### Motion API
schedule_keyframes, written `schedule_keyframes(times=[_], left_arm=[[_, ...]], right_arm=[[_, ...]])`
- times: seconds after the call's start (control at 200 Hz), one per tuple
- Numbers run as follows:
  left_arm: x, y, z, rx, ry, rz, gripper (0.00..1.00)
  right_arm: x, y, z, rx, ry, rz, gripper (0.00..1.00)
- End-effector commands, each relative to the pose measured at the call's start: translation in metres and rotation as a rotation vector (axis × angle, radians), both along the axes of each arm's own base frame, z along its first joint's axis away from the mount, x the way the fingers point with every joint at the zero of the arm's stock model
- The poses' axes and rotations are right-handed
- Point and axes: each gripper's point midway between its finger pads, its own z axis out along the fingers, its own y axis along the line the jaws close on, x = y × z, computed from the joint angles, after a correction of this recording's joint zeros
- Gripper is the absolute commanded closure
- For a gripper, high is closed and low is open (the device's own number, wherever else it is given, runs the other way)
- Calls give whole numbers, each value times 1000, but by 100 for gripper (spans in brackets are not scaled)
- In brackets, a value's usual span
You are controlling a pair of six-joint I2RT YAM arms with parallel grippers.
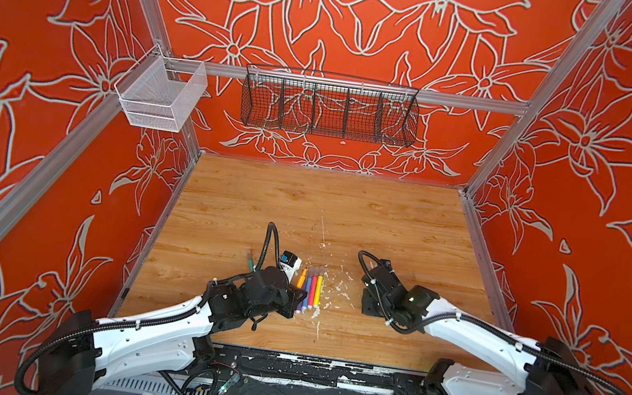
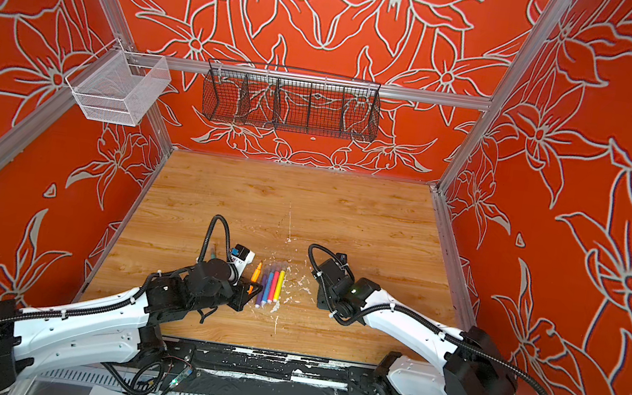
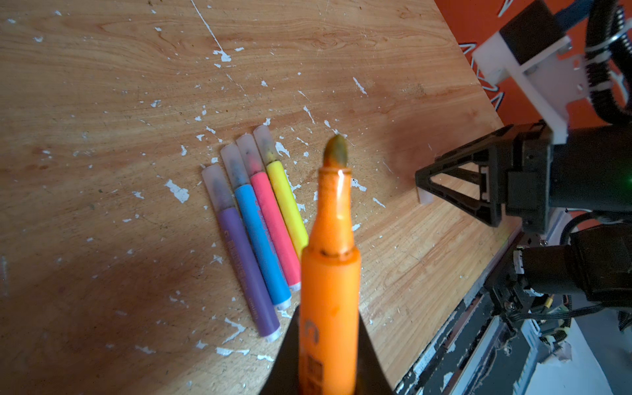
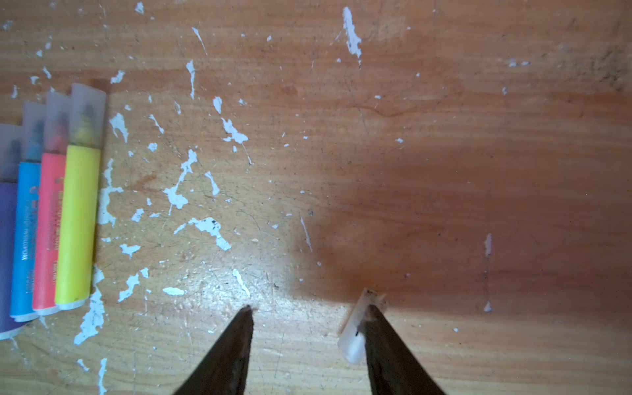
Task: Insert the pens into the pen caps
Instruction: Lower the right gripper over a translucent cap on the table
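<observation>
Orange pen [image 3: 330, 273] in left jaws; clear cap [image 4: 354, 338] touching right jaws.

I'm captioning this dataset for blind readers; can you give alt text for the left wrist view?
An uncapped orange pen, clamped in the left gripper, points away over a white-flecked wooden table. Beside it lie four capped pens in a row: purple, blue, pink, yellow. Farther off, the right gripper's tip sits by a clear cap.
</observation>
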Motion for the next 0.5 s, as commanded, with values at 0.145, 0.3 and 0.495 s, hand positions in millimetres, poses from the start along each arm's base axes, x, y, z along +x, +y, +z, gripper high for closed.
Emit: schedule_keyframes(times=[0.145, 0.3, 0.495], left_arm=[[1, -2, 7, -11, -14, -1, 100], [2, -2, 7, -10, -15, 3, 100], [2, -2, 7, -10, -15, 3, 100]], right_arm=[[5, 8, -5, 32, 23, -1, 46], [5, 6, -15, 31, 46, -12, 47], [4, 7, -27, 36, 74, -18, 50]])
